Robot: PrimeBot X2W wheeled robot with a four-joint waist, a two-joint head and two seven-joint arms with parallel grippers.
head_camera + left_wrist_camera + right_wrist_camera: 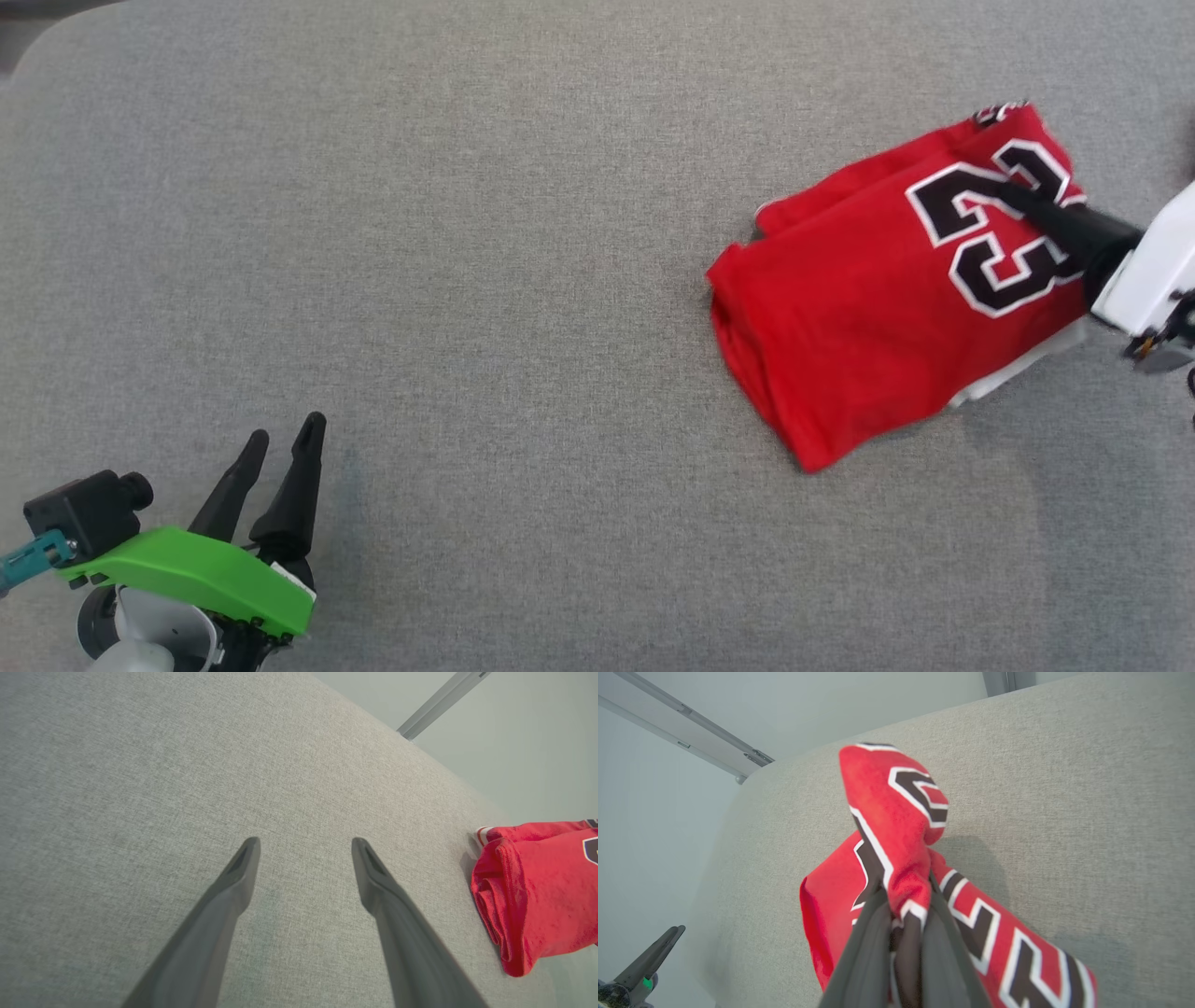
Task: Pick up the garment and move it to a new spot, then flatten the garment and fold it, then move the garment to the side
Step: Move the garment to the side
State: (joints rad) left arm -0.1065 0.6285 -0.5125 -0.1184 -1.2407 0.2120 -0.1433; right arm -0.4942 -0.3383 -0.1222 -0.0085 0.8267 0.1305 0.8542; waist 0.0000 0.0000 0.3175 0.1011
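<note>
right gripper [906, 891] pinching a bunch of the red jersey [840, 317] tight, left gripper [288, 427] hanging wide open and empty

I look down on a bench [467, 233] covered in grey woven cloth, its far left corner rounded. Past its edge lies a pale, smooth surface [528, 751]; floor or wall, I cannot tell. A grey rail [444, 702] crosses it, and another rail [691, 725] runs aslant.
</note>
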